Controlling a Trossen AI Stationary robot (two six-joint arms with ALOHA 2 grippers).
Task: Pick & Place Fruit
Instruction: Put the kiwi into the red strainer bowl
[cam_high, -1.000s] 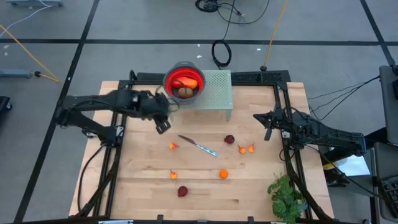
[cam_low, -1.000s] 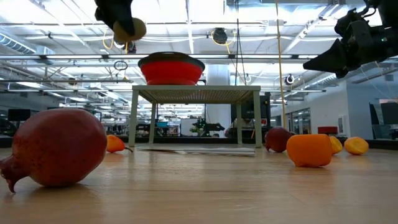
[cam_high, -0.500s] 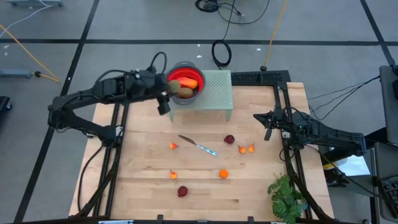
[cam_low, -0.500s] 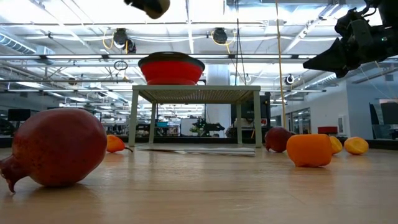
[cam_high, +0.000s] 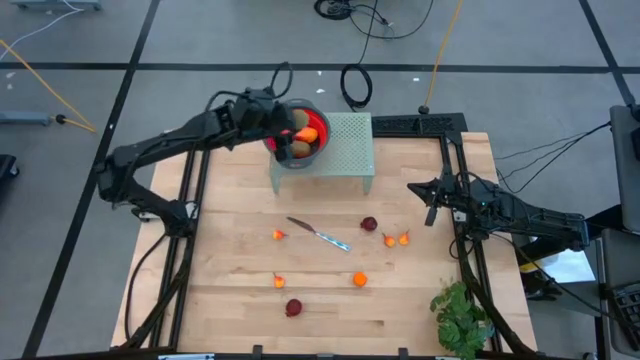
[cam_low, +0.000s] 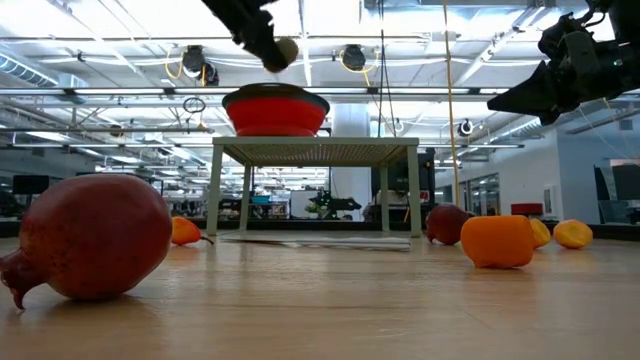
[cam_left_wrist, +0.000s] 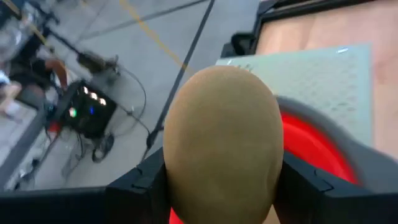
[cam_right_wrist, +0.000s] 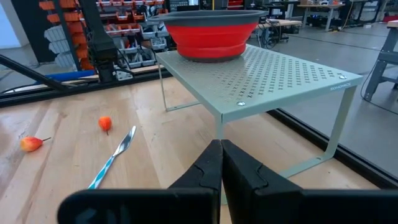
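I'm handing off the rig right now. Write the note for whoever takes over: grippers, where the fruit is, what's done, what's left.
Left gripper: shut on an olive-brown oval, held above the red bowl on the green stand.
Right gripper: shut, empty, waiting at the table's right side.
Done: an olive-brown piece and a red-orange piece in the bowl.
Left: release the oval, then collect two dark red pieces and five small orange ones on the table. Knife stays.

The perforated shelf (cam_high: 345, 150) with the red bowl (cam_high: 296, 135) blocked the worktop (cam_high: 230, 290) at 12 o'clock. Around the centre, the knife (cam_high: 319, 235) and scattered fruit (cam_high: 369, 224) left only narrow lanes. The plant (cam_high: 462, 315) filled 5 o'clock. The 8 o'clock side lay open.
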